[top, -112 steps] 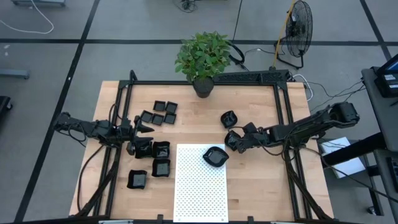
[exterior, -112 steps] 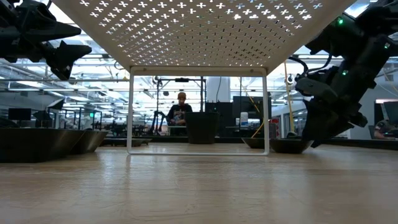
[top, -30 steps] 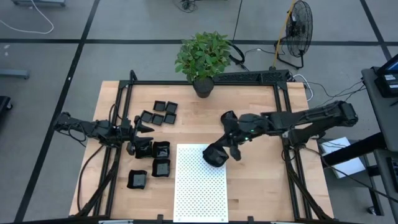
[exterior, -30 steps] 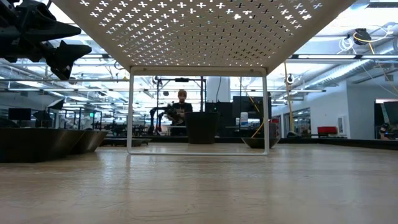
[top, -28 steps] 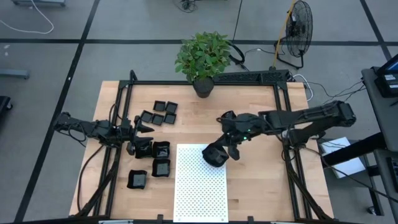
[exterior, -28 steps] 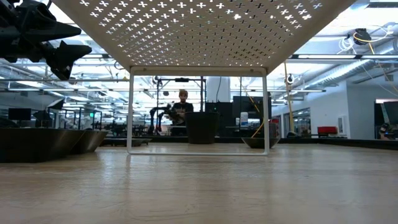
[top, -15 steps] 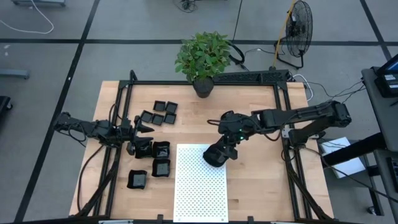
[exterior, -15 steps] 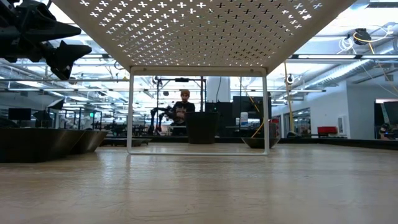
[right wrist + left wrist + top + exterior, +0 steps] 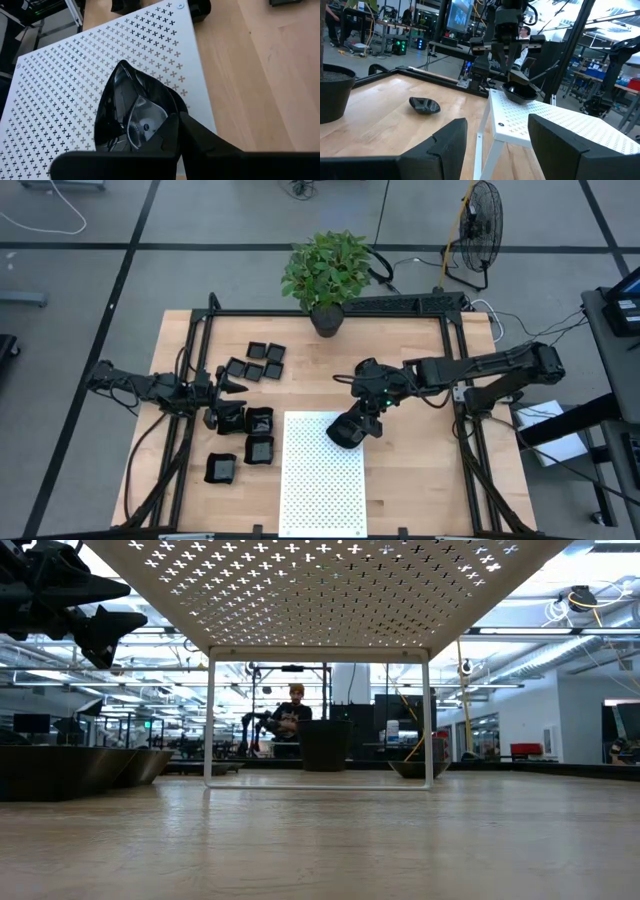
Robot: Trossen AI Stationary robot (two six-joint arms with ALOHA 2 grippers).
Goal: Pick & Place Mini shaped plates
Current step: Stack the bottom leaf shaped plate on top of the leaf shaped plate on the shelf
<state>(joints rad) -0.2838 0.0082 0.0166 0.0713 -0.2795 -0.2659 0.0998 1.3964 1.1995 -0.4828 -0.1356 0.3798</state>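
Note:
Two mini shaped plates [image 9: 131, 114], black and glossy, one set in the other, are at the far right corner of the white dotted mat [image 9: 318, 480], with my right gripper [image 9: 364, 421] shut on the upper one. The mat stands raised on legs [image 9: 210, 720]. Another plate [image 9: 424, 105] lies on the wood beyond the mat. Several more plates lie at the left, some in a far group [image 9: 255, 361] and some in a near group [image 9: 258, 436]. My left gripper [image 9: 234, 387] hovers open above the near group, touching nothing. My right gripper pinches the upper plate's raised rim [image 9: 167, 125] between its two fingers, on the side toward the table's far right. The fingers [image 9: 511, 62] come from above, slanting down. The upper plate's underside [image 9: 521, 96] is in the lower plate; whether it rests there I cannot tell.
A potted plant [image 9: 325, 278] stands at the table's far edge. A black frame [image 9: 452, 360] runs around the table's sides. Bare wood lies right of the mat [image 9: 420, 470]. Beyond the table a person [image 9: 293, 712] shows in the room.
My right arm's wrist has swung toward the table's left and its fingers have tipped steeper over the plate. The held plate has come from the wood right of the mat onto the plate at the mat's far right corner.

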